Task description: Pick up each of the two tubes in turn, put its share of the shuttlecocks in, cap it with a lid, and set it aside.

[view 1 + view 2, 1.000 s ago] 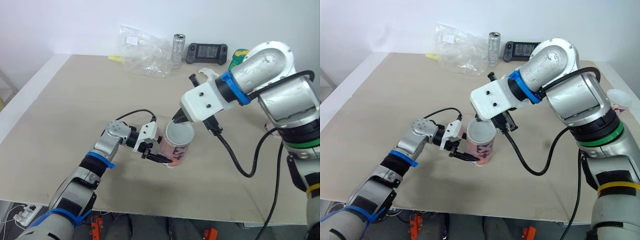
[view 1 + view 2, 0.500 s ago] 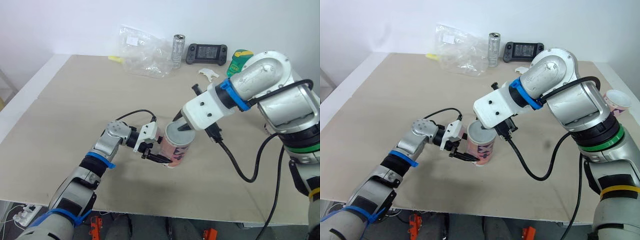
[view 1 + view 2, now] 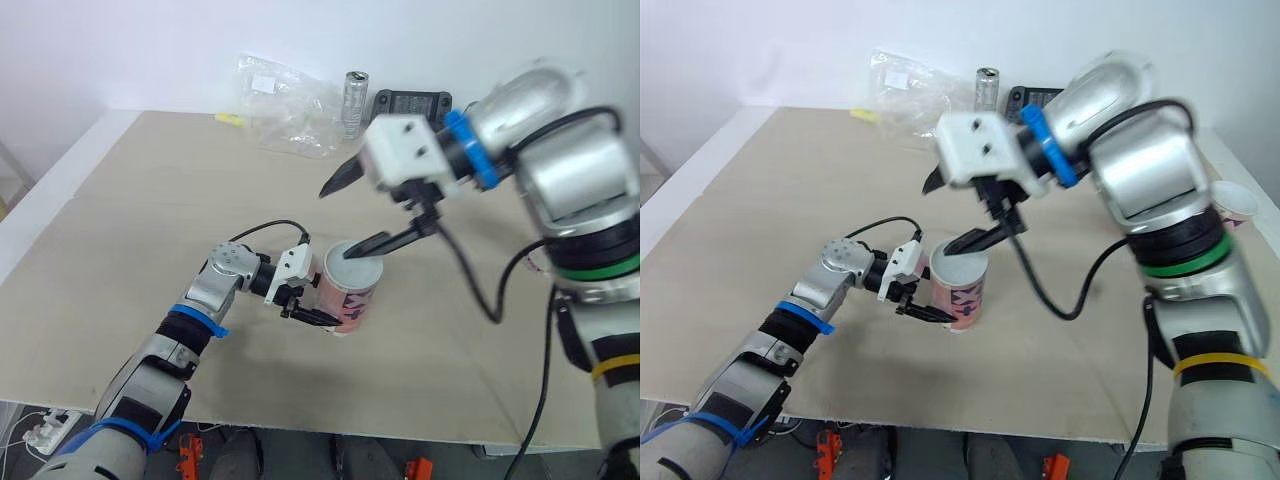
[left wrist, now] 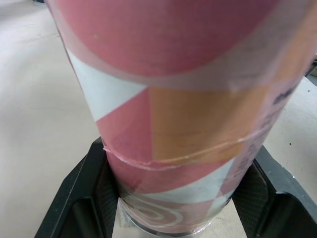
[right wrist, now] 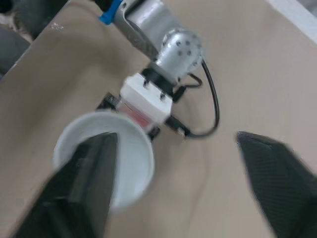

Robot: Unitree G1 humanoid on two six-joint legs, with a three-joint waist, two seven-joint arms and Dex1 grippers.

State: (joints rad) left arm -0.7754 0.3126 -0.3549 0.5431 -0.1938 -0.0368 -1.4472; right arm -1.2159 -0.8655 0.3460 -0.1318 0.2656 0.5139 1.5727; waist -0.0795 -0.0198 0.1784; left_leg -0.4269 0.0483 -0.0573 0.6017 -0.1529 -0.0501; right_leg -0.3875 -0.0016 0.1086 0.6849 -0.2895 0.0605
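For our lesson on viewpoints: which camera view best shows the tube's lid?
Right wrist view: it looks down at a slant onto the lidded tube. Left wrist view shows its patterned side; the eye views show the lid obliquely.

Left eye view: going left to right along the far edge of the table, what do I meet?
Small yellow object → crumpled clear plastic bag → upright silver metal can → black handheld game console, partly hidden behind the right arm.
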